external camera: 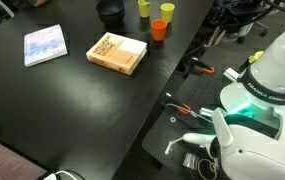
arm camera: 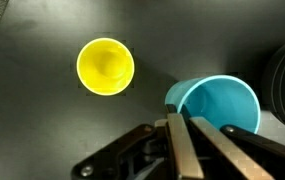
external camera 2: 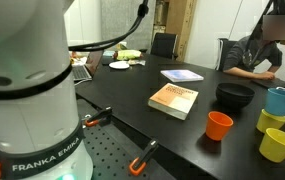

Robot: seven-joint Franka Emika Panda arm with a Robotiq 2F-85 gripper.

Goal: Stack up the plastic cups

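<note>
The fingers (arm camera: 175,140) sit close together at the bottom of the wrist view, tips at the near rim of the blue cup (arm camera: 220,108); we cannot tell whether they pinch it. A yellow cup (arm camera: 105,66) stands apart, upper left, on the dark worktop (arm camera: 42,130). In an exterior view we see the orange cup (external camera 2: 219,125) right of centre.

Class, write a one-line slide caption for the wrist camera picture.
Seen from above, the claw hangs by the blue cup; a yellow cup stands apart on the black table.
</note>
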